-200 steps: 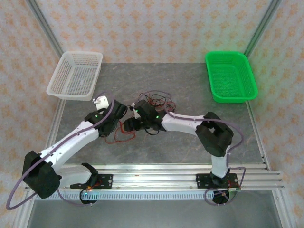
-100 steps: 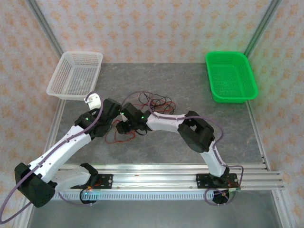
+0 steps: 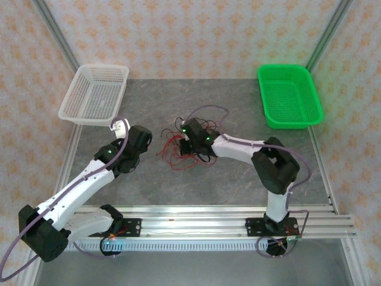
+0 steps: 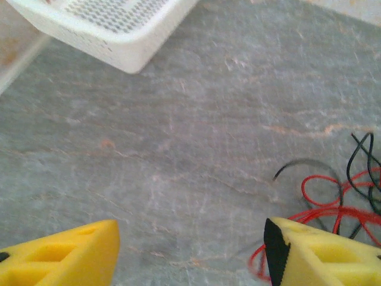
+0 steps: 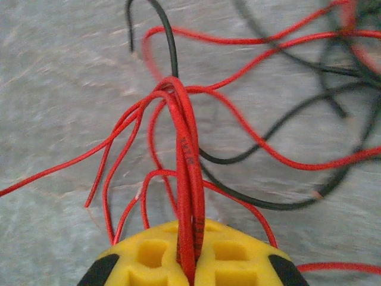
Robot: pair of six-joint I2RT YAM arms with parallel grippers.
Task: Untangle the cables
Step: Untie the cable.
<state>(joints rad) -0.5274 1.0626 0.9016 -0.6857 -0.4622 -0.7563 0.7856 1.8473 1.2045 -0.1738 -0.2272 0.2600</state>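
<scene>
The cables [image 3: 178,152] are thin red and black wires lying in loose loops at the table's middle. My right gripper [image 3: 190,143] is shut on a bunch of red cables [image 5: 187,155], which rise straight out from between its yellow fingers [image 5: 149,256] and fan out over the table. Black cables [image 5: 280,128] loop behind them, to the right. My left gripper [image 3: 136,143] hovers just left of the wires, open [image 4: 190,256], with bare table between its yellow fingers [image 4: 65,250]. Red and black loops [image 4: 333,208] lie by its right finger.
A white basket [image 3: 95,92] stands at the back left, its corner [image 4: 119,30] close ahead of the left gripper. A green basket [image 3: 290,95] stands at the back right. An aluminium rail [image 3: 196,223] runs along the near edge.
The right gripper has pulled to the right, away from the left arm, dragging the red cables with it. The two grippers, close together before, now stand apart.
</scene>
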